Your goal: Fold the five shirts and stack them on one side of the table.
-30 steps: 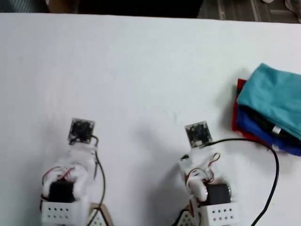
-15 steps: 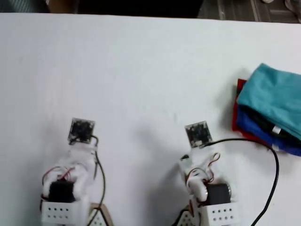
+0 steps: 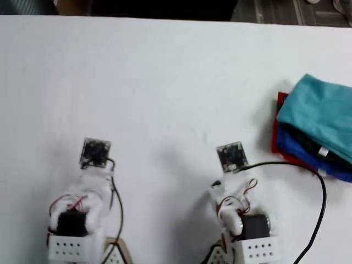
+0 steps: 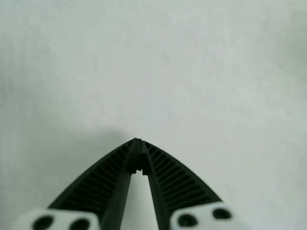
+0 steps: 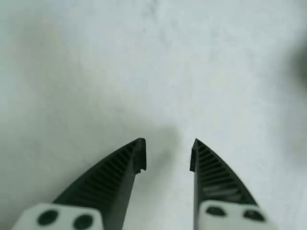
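Left end effector (image 4: 138,143) pressed together, right end effector (image 5: 168,146) spread. The shirt stack (image 3: 314,124) at three o'clock, possibly overhanging the counter (image 3: 165,82), could slip.

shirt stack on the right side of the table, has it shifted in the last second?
No. The shirt stack sits in the same spot relative to the table's far edge and the black cable beside it.

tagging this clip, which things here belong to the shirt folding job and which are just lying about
Job: teal shirt, blue shirt, red shirt, stacked at one side of the white table; left claw, shut; right claw, open.
Lying about: nothing on the table.
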